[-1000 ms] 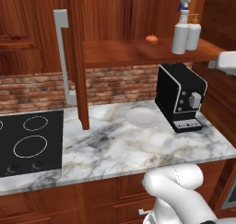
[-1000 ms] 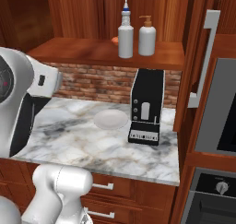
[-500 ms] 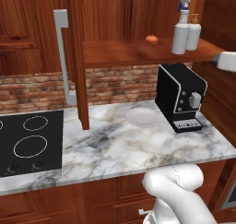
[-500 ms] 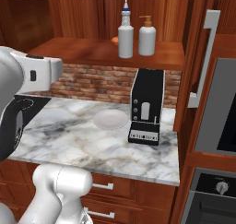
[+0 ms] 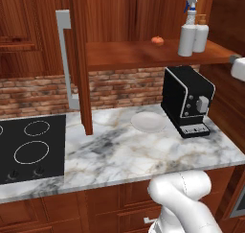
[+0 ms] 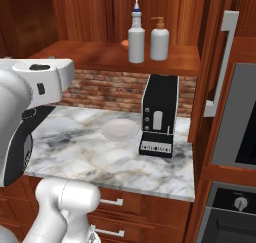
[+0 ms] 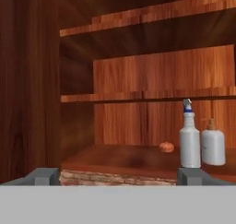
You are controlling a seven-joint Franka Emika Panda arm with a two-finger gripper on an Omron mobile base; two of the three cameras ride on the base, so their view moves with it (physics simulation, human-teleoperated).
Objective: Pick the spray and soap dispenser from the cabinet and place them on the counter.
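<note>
The spray [image 5: 188, 29] [image 6: 136, 36] stands upright on the open cabinet's wooden shelf [image 5: 139, 53], with the squat soap dispenser [image 5: 201, 33] [image 6: 160, 40] touching or nearly touching its right side. In the hand view the spray [image 7: 189, 143] and the soap dispenser [image 7: 213, 145] sit at the right, some way ahead. My gripper [image 7: 119, 177] is open with nothing between its fingers; its fingertips [image 7: 46, 176] stand wide apart and well short of the shelf. Below lies the marble counter [image 5: 143, 153] [image 6: 100, 152].
A small orange fruit [image 5: 157, 40] [image 7: 166, 147] rests on the shelf left of the spray. On the counter stand a black coffee machine [image 5: 186, 100] [image 6: 160, 114] and a white plate [image 5: 149, 122] [image 6: 120, 130]. The cooktop [image 5: 28, 148] lies left. The open cabinet door [image 5: 79, 59] juts forward.
The arm has shifted slightly, its white upper link rising at the left of the right base view. The bottles have not moved.
</note>
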